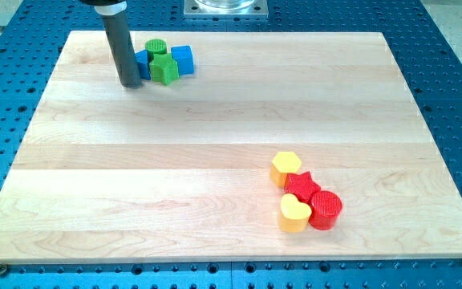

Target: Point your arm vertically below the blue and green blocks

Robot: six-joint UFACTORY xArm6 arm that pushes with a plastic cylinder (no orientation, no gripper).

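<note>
A cluster of blue and green blocks sits near the view's top left of the wooden board (215, 128): a green cylinder (156, 47), a green star-like block (164, 70), a blue cube (182, 59) and a second blue block (142, 65) partly hidden by the rod. My tip (129, 82) rests on the board at the cluster's left side, touching or nearly touching the hidden blue block.
A second cluster lies at the view's lower right: a yellow hexagon (285, 168), a red star (301, 187), a yellow heart (294, 213) and a red cylinder (325, 209). A blue perforated table (447, 72) surrounds the board.
</note>
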